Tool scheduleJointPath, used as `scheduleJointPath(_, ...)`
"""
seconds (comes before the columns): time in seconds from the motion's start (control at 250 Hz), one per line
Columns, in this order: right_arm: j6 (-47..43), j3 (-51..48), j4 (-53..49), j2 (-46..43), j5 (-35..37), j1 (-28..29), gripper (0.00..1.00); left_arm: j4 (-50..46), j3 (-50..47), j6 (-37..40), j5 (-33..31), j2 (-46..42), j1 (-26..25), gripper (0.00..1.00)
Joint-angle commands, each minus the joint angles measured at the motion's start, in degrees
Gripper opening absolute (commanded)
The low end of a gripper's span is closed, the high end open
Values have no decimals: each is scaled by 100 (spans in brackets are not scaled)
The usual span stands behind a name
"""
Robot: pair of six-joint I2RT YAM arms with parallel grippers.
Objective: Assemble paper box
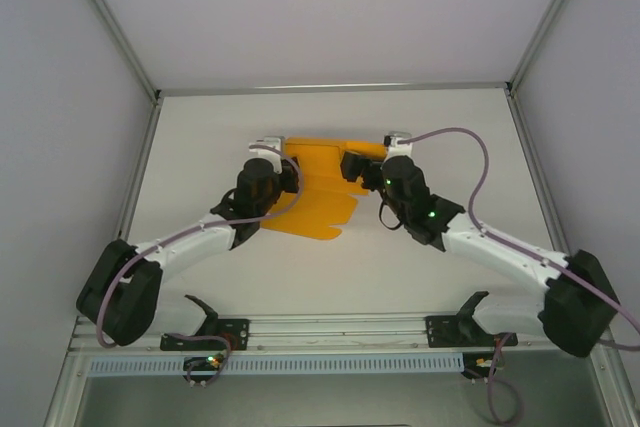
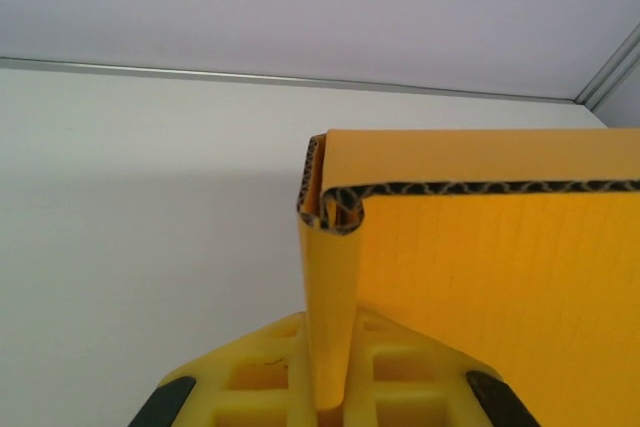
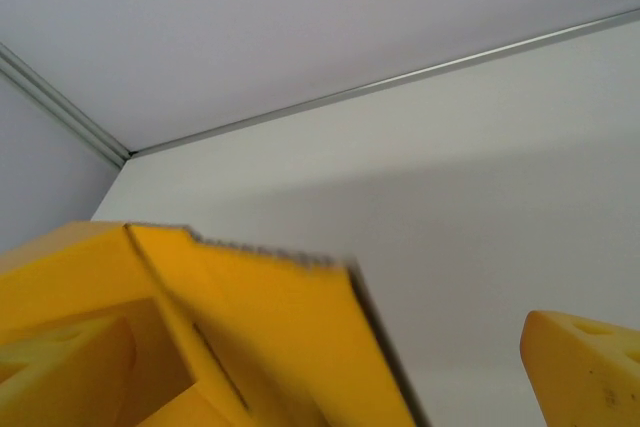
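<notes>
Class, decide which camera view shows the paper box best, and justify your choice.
Top external: the paper box appears almost whole, with its flaps spread. Left wrist gives a folded corner with its corrugated edge, pinched in the left tool. Right wrist gives a blurred close-up flap.

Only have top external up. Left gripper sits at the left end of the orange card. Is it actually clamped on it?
Observer: Yes. On the left wrist view the left gripper is shut on a folded-over flap of the paper box. The flap stands upright between the pads.
Operator: And the right one?
Observer: The right gripper is open. The card lies beside one finger, and I cannot tell if they touch. The other finger stands apart from the card, with bare table between.
Operator: Material?
Observer: Corrugated card. The fluted cut edge shows close up.
</notes>
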Motion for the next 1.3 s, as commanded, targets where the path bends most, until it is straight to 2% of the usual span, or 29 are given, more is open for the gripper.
scheduleJointPath(0.0,162,-179,-1206,-813,15,28,100,104,-89,72,-271,-321,-24,0)
scheduleJointPath(0.22,700,-1060,-2521,-1967,-241,26,100,133,-146,269,-268,-429,27,0)
scheduleJointPath(0.32,783,-1265,-2539,-2058,-222,32,100,150,-156,280,-162,-440,31,0)
scheduleJointPath(0.547,451,-932,-1652,-1256,-444,27,100,466,-310,502,381,-456,26,0)
scheduleJointPath(0.719,136,-173,-1722,-551,-488,44,100,833,-481,806,624,-334,-13,0)
scheduleJointPath(0.799,116,28,-1843,-311,-440,77,100,853,-481,759,557,-257,-15,0)
scheduleJointPath(0.994,189,62,-1239,290,-546,234,100,803,-314,438,633,-113,-47,0)
scheduleJointPath(1.066,182,198,-1071,564,-142,434,100,730,-223,169,654,-81,-47,0)
scheduleJointPath(1.17,154,425,-924,952,1067,812,100,612,-104,-92,659,-58,-65,0)
scheduleJointPath(1.294,1010,704,-1220,1396,2548,1097,100,422,-44,-416,369,-49,-70,0)
